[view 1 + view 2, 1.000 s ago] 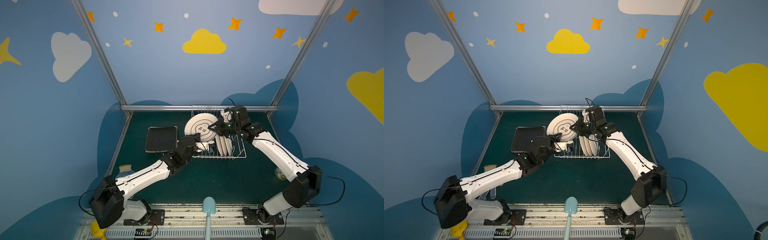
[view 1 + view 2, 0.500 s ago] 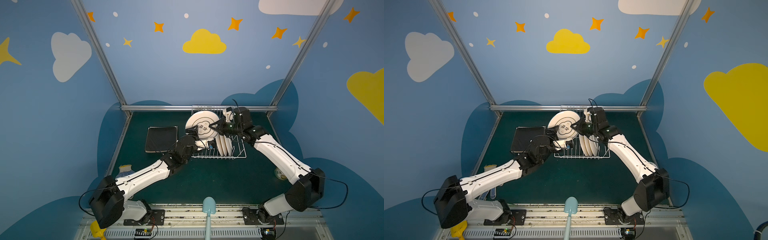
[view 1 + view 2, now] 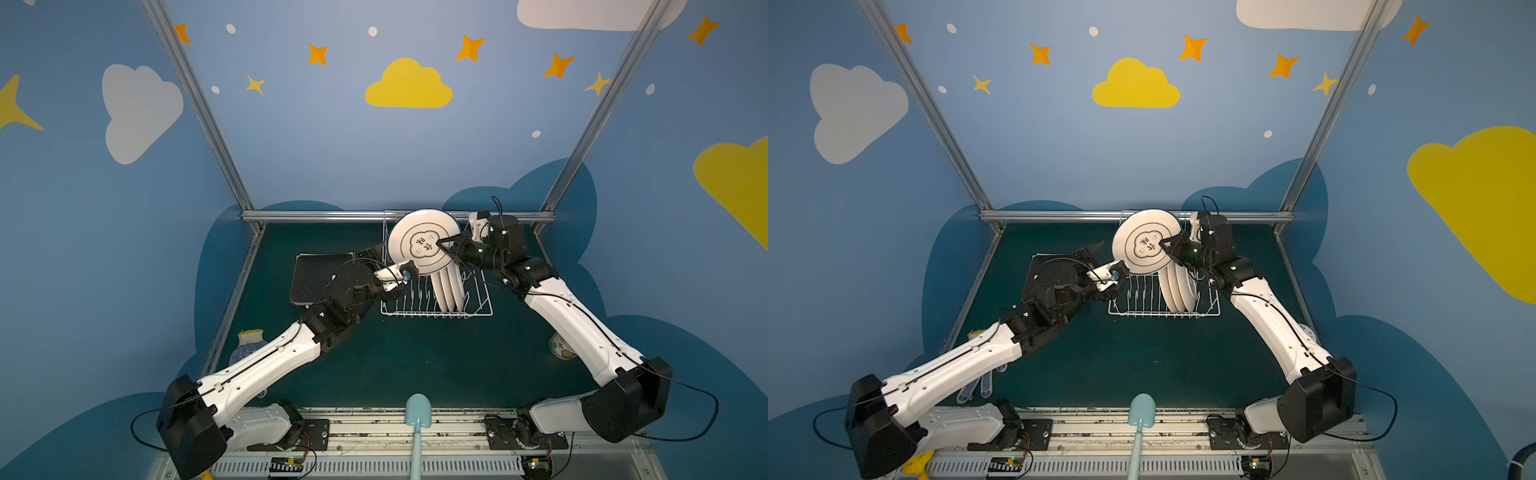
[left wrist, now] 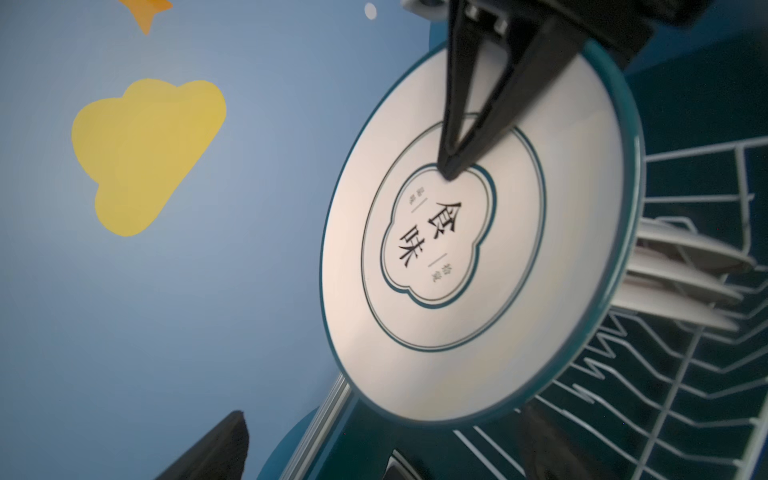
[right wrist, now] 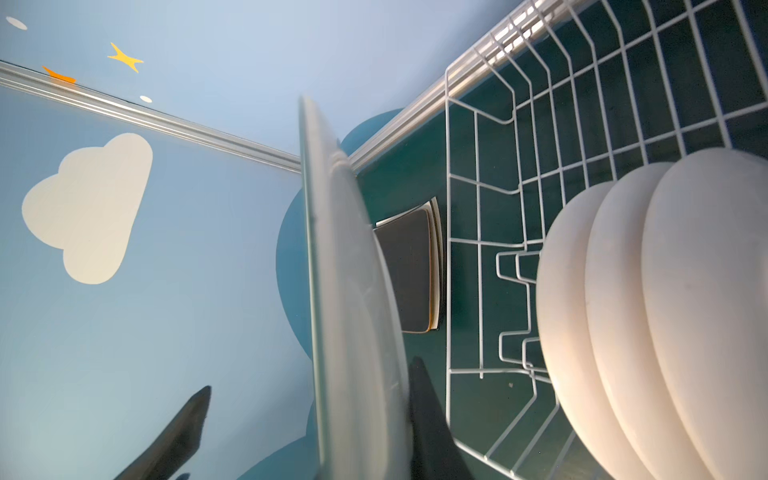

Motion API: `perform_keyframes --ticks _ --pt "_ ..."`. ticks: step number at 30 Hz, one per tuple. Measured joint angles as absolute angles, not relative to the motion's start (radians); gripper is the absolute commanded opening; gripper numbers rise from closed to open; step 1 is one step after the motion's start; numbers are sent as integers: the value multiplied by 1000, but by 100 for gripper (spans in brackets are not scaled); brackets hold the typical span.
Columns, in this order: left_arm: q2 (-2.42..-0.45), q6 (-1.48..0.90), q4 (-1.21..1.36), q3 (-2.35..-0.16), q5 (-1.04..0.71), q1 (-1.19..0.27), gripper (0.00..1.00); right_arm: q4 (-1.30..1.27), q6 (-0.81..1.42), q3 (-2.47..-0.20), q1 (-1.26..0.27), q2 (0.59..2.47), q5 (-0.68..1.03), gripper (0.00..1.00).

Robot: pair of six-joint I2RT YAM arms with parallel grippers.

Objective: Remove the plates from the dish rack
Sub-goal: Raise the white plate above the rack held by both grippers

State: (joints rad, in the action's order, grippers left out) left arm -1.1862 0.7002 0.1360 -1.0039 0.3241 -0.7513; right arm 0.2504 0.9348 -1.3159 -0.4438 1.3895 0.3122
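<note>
White round plate (image 3: 422,243) is hanging upright above the rack (image 3: 478,309), with the right gripper (image 3: 442,248) clamping it across the rim. The left gripper (image 3: 1108,257) is standing wide open just beside the plate's lower edge, seemingly not touching it. Three plates (image 3: 449,286) are standing in the rack. A black book-like thing is lying on the worktop (image 3: 415,357), left of the rack.
</note>
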Motion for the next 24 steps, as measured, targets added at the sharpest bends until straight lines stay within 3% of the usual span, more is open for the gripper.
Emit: perform_keyframes --ticks 12,19,24 --pt "-1111 143 66 -1062 59 -488 100 209 904 -1243 -420 1339 300 0" --pt "-1201 -364 39 -1128 -226 -282 100 184 896 -1219 -419 1323 324 0" --pt "-1309 -586 49 -1133 -406 -265 100 174 884 -1219 -418 1323 353 0"
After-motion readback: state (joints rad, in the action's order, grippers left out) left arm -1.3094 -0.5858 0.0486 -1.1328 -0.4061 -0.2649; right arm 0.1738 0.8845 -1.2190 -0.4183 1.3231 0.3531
